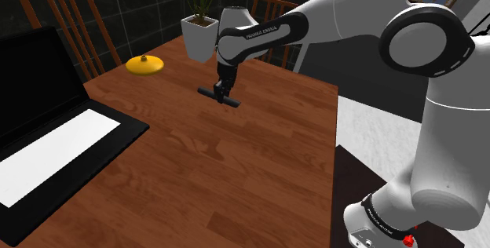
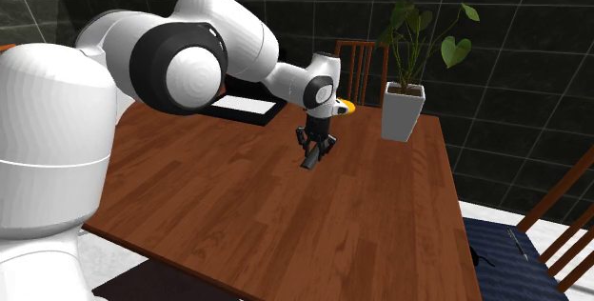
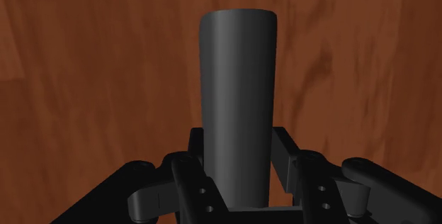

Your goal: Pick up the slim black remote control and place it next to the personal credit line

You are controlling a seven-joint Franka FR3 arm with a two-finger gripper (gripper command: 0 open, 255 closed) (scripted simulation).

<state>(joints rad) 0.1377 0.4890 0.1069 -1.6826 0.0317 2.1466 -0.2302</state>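
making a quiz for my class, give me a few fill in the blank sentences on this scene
1. The gripper is ___ on the slim remote, not open.
2. The plant stands in a ___ pot.
3. The ___ dish lies on the wooden table, between the laptop and the pot in the shoulder view.

Missing words: shut; white; yellow

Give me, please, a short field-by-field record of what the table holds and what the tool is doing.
tool: shut on the remote
remote: slim, dark grey, clasped in the tool
table: brown wood, bears everything else
laptop: open, black, at the shoulder view's left
yellow object: low, rounded, near the potted plant
potted plant: white pot, at the table's far edge
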